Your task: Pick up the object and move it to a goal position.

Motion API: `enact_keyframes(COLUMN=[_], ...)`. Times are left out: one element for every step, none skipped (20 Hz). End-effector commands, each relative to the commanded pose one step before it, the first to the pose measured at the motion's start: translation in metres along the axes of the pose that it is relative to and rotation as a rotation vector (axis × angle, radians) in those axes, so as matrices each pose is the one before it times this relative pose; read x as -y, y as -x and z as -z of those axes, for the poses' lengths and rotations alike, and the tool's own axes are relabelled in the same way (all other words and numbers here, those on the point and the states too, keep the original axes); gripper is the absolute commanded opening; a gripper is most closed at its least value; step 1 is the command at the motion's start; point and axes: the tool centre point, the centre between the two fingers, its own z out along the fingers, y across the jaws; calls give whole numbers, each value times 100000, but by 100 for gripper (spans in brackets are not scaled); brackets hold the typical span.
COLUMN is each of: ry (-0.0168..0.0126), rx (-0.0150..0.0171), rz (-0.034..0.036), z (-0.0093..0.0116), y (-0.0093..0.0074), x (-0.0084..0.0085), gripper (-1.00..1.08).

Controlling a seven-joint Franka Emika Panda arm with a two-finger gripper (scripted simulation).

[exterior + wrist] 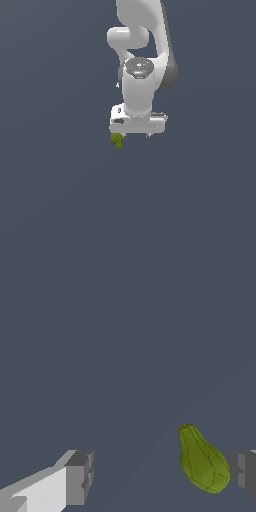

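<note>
Gripper of the white Panda arm, jaws spread wide and holding nothing. Olive-green object lies below and outside the fingers, beyond one fingertip and well apart from the other.

One small olive-green object is in the scene. One white robot arm is there, carrying one gripper with two grey fingers. Nothing else can be counted.
</note>
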Motion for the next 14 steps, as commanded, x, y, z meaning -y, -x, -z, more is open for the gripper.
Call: enact_keyframes(ry=[0, 0, -191, -239, -338, -425, -395, -308, -194, -92, 0, 64, 0, 0], rx=[0, 0, 70, 86, 120, 148, 134, 102, 62, 29, 0, -21, 0, 0], rz=[0, 0, 40, 48, 69, 88, 83, 65, 39, 17, 0, -14, 0, 0], z=[0, 25, 40, 78, 107, 131, 124, 86, 54, 23, -5, -15, 14, 17], y=[0, 7, 11, 23, 32, 42, 44, 35, 27, 17, 5, -12, -22, -8], x=[-1, -2, -16, -24, -35, -46, -47, -40, -32, -22, -7, 14, 31, 15], gripper=[100, 100, 100, 100, 100, 100, 100, 100, 100, 100, 100, 100, 100, 100])
